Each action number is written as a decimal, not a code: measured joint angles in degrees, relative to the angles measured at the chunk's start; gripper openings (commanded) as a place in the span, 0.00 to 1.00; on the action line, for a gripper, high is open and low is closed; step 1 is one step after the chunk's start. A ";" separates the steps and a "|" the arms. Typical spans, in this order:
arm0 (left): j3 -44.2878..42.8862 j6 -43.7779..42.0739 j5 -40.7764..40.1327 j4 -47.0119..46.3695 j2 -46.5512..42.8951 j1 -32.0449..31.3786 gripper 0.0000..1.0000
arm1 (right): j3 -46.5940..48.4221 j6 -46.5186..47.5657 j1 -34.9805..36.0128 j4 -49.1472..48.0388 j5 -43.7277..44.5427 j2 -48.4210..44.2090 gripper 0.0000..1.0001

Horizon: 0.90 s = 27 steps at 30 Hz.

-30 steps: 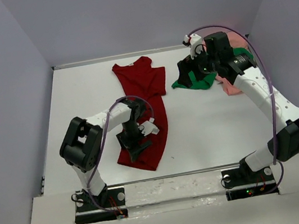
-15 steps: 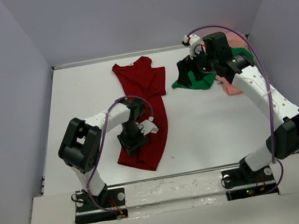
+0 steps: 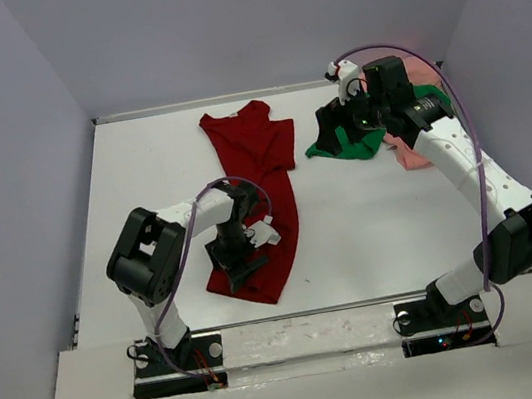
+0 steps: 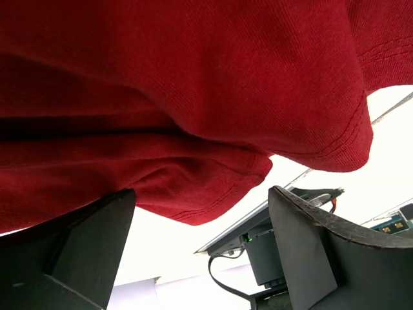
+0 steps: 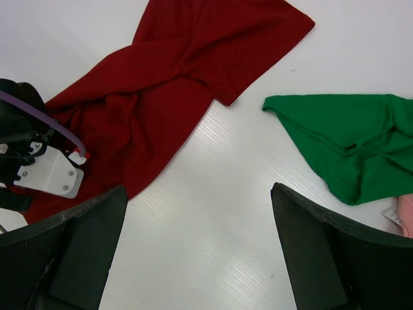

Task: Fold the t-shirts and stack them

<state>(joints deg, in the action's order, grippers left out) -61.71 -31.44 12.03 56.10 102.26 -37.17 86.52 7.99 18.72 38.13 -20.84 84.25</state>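
The dark red t-shirt lies stretched out lengthwise in the left middle of the white table. My left gripper is low over its near end, open. In the left wrist view the red cloth fills the top, and its hem hangs just beyond my open gripper. My right gripper is open and empty, held above the bright green t-shirt. The right wrist view shows the red shirt, the green shirt and bare table under the open gripper. The salmon pink t-shirt lies crumpled behind the green one.
Grey walls close in the table on the left, back and right. The arm bases sit on a rail at the near edge. The left arm's white wrist shows in the right wrist view, on the red shirt.
My left gripper shifted a little back and forth over the near end of the red shirt, nudging the cloth's edge. The right arm has hardly moved.
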 measured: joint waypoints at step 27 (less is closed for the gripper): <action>-5.11 2.51 -1.16 -1.86 1.64 -0.15 0.22 | 0.70 0.83 -1.09 0.17 -2.19 -1.81 0.98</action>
<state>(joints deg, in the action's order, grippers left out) -66.83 -28.93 10.87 54.24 103.90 -37.32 87.22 8.82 17.63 38.30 -23.03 82.43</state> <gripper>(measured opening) 0.216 0.983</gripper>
